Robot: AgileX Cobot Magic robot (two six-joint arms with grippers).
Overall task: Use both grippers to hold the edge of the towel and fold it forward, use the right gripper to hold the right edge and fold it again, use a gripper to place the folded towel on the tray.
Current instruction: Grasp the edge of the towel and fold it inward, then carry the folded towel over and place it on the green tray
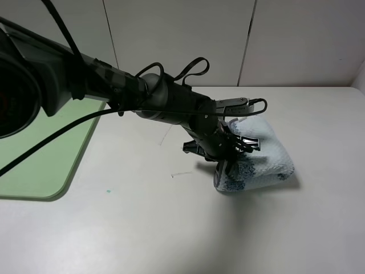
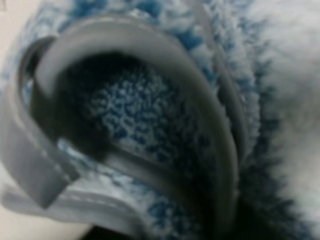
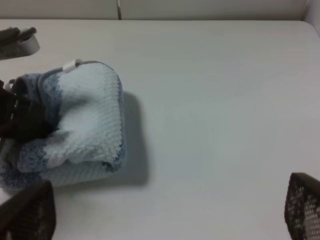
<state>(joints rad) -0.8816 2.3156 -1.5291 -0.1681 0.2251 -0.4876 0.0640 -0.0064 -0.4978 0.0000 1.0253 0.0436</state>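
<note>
Because the folded towel (image 1: 259, 157) must go to the tray (image 1: 43, 165) at nine o'clock, the left end effector (image 1: 228, 154) pinches its nine-o'clock edge on the bench (image 1: 171, 228), while the right end effector (image 3: 165, 210) hangs wide open, empty

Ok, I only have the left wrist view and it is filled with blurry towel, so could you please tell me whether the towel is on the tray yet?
Observer: No. The towel lies folded on the table, to the right of the tray and apart from it.
Operator: Where is the left pincer on it?
Observer: The left pincer is at the towel's left end, against the folds; it is closing on them.
Operator: And the right pincer?
Observer: The right pincer is open, apart from the towel and outside the high view.
</note>
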